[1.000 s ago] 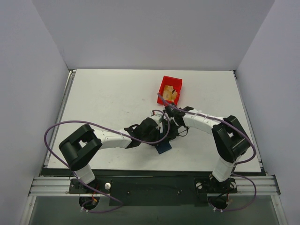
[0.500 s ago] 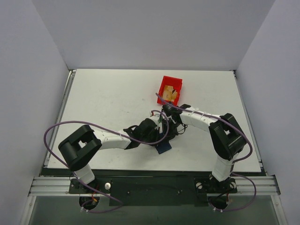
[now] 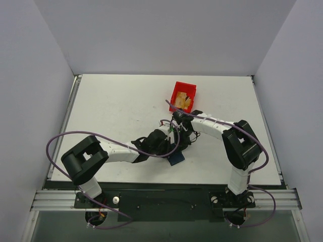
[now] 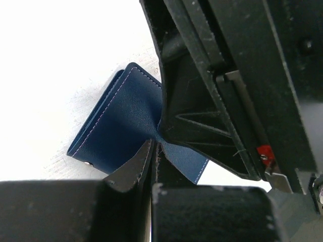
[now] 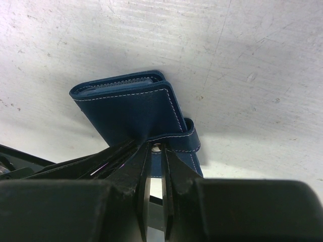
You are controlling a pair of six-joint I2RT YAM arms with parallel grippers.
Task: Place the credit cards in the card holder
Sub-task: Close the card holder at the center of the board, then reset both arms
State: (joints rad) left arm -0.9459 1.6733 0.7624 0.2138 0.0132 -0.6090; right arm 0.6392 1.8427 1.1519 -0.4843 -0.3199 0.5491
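The right gripper [image 5: 154, 147] had just pinched the six-o'clock tab of the navy-blue stitched folding card holder [image 5: 126, 106]. The left gripper [image 4: 154, 147] stayed clamped on its cover, so opening it probably came next.

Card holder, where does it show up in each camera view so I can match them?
Top external: card holder, small, just below picture centre.
Left wrist: card holder at centre-left.
Right wrist: card holder at centre.
Shared landmark: the white table beneath it.
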